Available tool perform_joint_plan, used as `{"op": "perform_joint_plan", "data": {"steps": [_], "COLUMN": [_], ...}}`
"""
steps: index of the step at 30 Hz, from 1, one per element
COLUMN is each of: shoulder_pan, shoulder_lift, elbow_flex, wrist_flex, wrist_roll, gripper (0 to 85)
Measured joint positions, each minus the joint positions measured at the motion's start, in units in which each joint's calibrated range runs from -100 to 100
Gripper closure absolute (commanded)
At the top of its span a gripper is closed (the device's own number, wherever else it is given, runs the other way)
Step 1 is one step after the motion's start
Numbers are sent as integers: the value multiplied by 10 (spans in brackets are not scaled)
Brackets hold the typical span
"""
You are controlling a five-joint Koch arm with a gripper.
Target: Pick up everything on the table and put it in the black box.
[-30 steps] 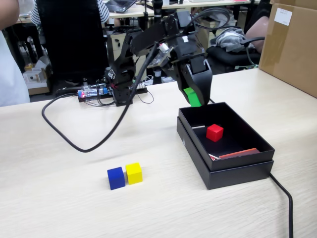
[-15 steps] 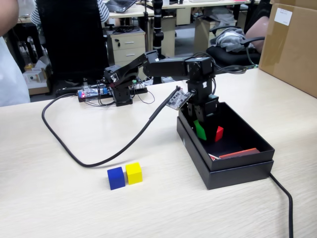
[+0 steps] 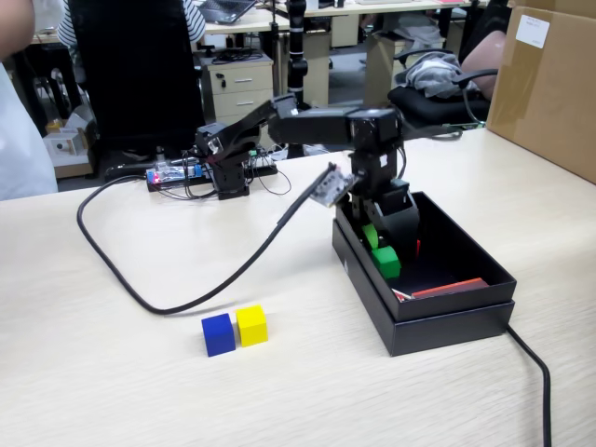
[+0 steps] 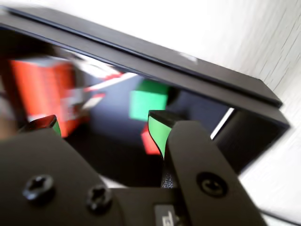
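Note:
My gripper [image 3: 389,244] hangs inside the black box [image 3: 447,322], and it is open. In the wrist view the gripper [image 4: 103,125] shows a wide gap between its green-lined fingertips [image 4: 158,129], with nothing in it. The green cube [image 3: 386,262] lies loose on the box floor just below the jaws, and the wrist view shows this green cube [image 4: 148,104] beyond the tips. A blurred red cube [image 4: 42,92] sits beside it; in the fixed view the gripper hides nearly all of it. The blue cube [image 3: 218,334] and yellow cube [image 3: 251,325] touch side by side on the table [image 3: 112,382].
A thick black cable [image 3: 140,291] loops from the arm's base [image 3: 223,168] across the table. Another cable [image 3: 537,372] runs off the box's front right corner. A red-edged strip [image 3: 449,288] lies in the box. A brown carton [image 3: 549,84] stands at the right.
The arm came down into the box with the green cube. The jaws then opened, and the cube dropped onto the box floor.

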Motion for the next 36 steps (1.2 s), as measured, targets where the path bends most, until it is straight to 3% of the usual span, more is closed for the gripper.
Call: {"op": "perform_joint_plan", "data": {"steps": [3,6,12,18,36], "shoulder_pan": [-26,-75,-153,-198,-206], "shoulder_lift": [-102,-154,-148,-23,208], "elbow_flex": [1,1,1,0,56], "wrist_flex": [0,0,0,0,0], "wrist_roll": [-8,-38,-88,-121,-138], "gripper": [458,436,426,412,399]}}
